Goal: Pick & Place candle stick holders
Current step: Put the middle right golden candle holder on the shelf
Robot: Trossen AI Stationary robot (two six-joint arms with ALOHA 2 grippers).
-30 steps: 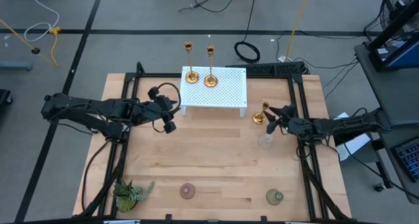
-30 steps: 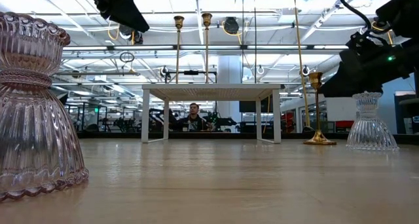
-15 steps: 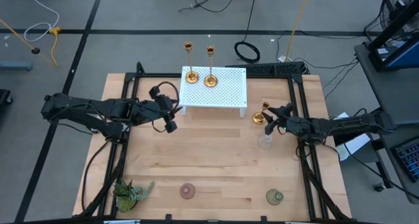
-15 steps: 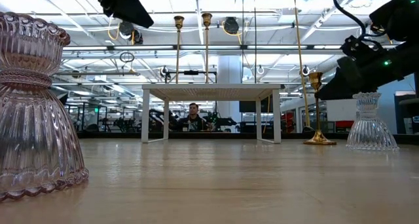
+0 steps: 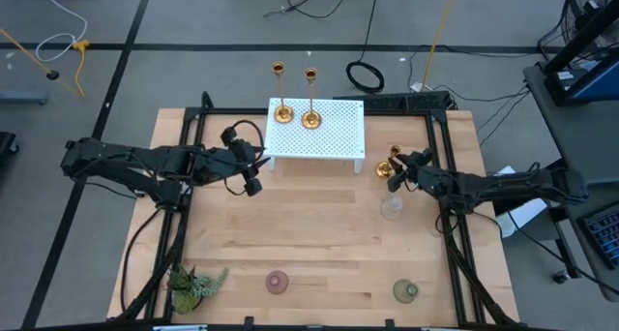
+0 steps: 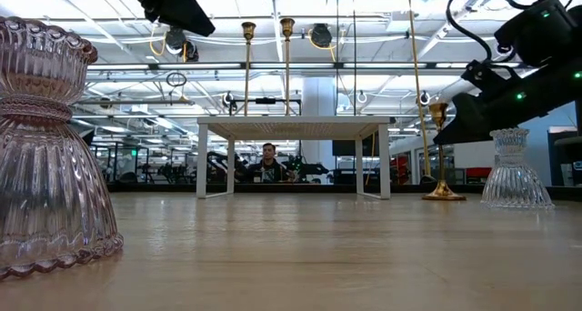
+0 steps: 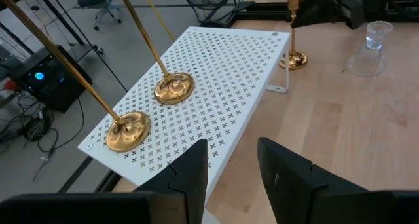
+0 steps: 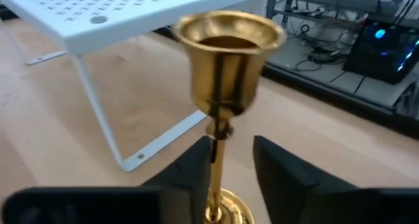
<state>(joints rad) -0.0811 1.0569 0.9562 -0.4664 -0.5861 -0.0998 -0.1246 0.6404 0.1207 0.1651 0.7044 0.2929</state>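
The right gripper (image 5: pixel 398 173) had edged in from a second before, its open fingers now flanking the third gold candlestick (image 8: pixel 222 106) near the table's right edge, beside the white rack (image 5: pixel 315 130); a grasp looked imminent. The left gripper (image 7: pixel 230 160) waited open.

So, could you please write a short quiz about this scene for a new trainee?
1. True or false: two gold candlesticks stand on the white rack.
2. Which hand is at the third candlestick: A) left, B) right?
3. Fill in: the clear holder stands on the ____.

Key:
1. True: one and another.
2. B: the right hand is open, fingers either side of the stem; the left hand waits, open, near the rack.
3. Table.
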